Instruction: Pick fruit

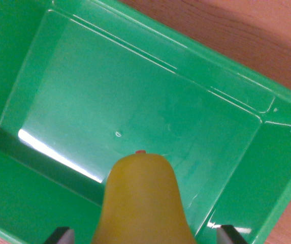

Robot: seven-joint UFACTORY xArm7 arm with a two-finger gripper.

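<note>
At the wrist view's lower left, one dark fingertip (60,236) of the gripper (145,237) is seen, then a yellow pear (141,203) between the two tips, over a green bin (28,213). Contact with the pear is hidden, so the grip cannot be told. A wooden table (247,35) is seen beyond. No writing can be read.

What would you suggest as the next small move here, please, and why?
Probably lower a little and then open the hand. The pear sits between its fingers, already above the inside of the green bin, whose floor looks bare below. Whether the pear is firmly held cannot be told, since the contact is cut off at the picture's bottom edge, so a short, gentle drop seems safest.
</note>
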